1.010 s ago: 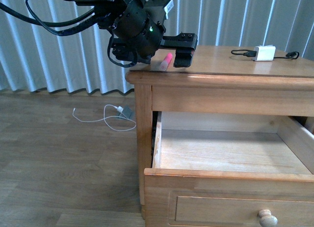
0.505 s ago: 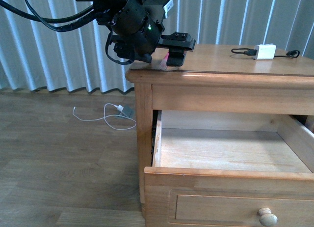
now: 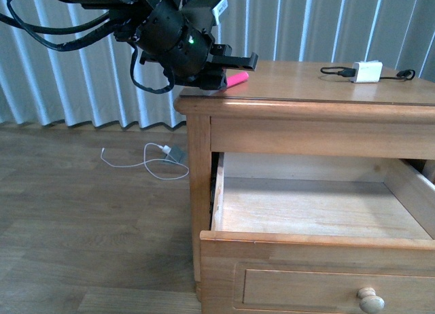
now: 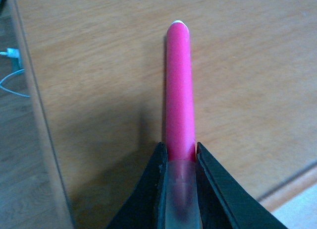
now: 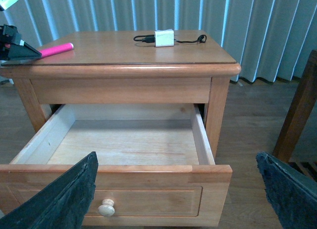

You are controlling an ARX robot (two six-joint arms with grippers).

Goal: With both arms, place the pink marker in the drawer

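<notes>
One left end effector [image 4: 180,148] newly clenched on pink marker [image 4: 178,80], right one [image 5: 176,158] spread.

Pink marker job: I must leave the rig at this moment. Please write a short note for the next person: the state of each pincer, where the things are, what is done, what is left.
Left pincer: shut on the pale cap end of the bright pink cylindrical marker, at the left front corner of the honey-brown wooden cabinet top. I cannot tell whether the marker is lifted clear of the top.
Right pincer: open, holding nothing, in front of the cabinet.
Pale-wood top drawer: pulled open.
Done: drawer open, marker gripped.
Left: bring the marker over the drawer and release it inside.
</notes>
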